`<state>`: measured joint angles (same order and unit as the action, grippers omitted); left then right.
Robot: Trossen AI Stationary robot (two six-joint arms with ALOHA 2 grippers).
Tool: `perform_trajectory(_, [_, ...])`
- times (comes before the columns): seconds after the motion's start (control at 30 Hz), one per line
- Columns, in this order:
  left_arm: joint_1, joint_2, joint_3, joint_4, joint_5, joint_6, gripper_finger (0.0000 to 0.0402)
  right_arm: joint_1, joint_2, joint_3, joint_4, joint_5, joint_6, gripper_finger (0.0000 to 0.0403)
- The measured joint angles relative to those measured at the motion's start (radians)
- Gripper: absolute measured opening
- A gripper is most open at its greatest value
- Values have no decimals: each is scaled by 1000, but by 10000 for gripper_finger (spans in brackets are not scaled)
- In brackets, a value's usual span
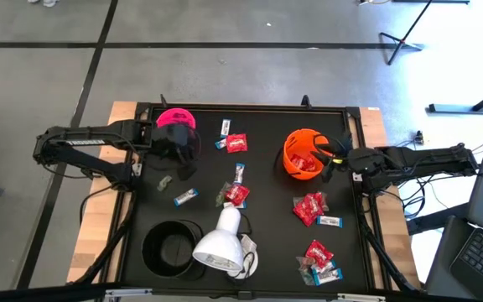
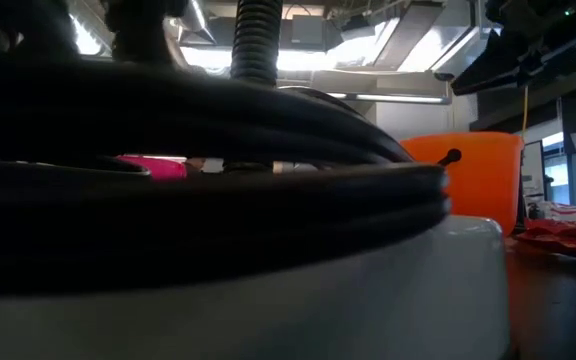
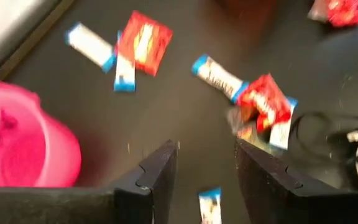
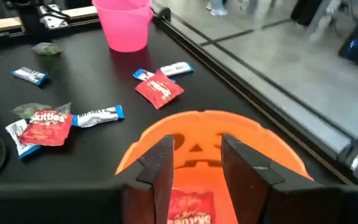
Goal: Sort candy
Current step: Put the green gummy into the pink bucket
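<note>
Right tool (image 4: 194,163) hangs over the orange cup (image 1: 303,153), fingers spread, nothing pinched; a red packet (image 4: 190,208) lies inside the cup right under it, looks just dropped. Left tool (image 3: 205,171) sits beside the pink cup (image 1: 176,118), fingers spread and empty, aimed at the dark surface (image 1: 267,243).

Candy scattered all over the surface: a red packet (image 1: 236,143) and blue-white bars (image 1: 225,127) between the pink and orange cups, a red packet with a bar (image 1: 236,194) just beside the white lamp head (image 1: 220,246), a lone bar (image 1: 186,197) on the pink-cup side of the lamp, more red packets (image 1: 309,207) on the near side of the orange cup. Black cup (image 1: 173,247) touches the lamp.

Handling guess: packets are light, crinkly, soft, so they'll slide or crumple; pinch across the flat middle or a sealed edge. Bars are slim and stiffer; take them across the short width. Overlapping ones by the lamp risk double pickup.
</note>
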<state>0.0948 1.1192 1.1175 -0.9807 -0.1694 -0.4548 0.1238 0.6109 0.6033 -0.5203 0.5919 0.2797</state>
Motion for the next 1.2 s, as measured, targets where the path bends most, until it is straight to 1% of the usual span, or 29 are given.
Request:
perform_trajectory(0.23, [-17, 26, 0, -234, 3, -200, 149, 1, 0, 0, 22, 0, -63, 131])
perform_trajectory(0.37, [-41, 64, 0, -284, 3, -277, 149, 1, 0, 0, 55, -8, -98, 131])
perform_trajectory(0.5, [-79, 108, -16, -287, 5, -301, 149, 1, 0, 0, 85, -23, -133, 131])
perform_trajectory(0.6, [-101, 119, -65, -260, 1, -317, 149, 1, 0, 0, 98, -40, -152, 131])
perform_trajectory(0.7, [-110, 92, -134, -213, 14, -351, 149, 1, 0, 0, 103, -66, -156, 131])
perform_trajectory(0.87, [-114, 29, -249, -202, 24, -423, 149, 1, 0, 0, 101, -80, -156, 131])
perform_trajectory(1.0, [-114, 17, -332, -184, 74, -469, 149, 1, 0, 0, 102, -80, -158, 131])
perform_trajectory(1.1, [-114, 17, -396, -119, 127, -482, 149, 1, 0, 0, 103, -80, -158, 131])
perform_trajectory(1.2, [-114, 18, -448, -51, 154, -488, 149, 1, 0, 0, 103, -80, -158, 131])
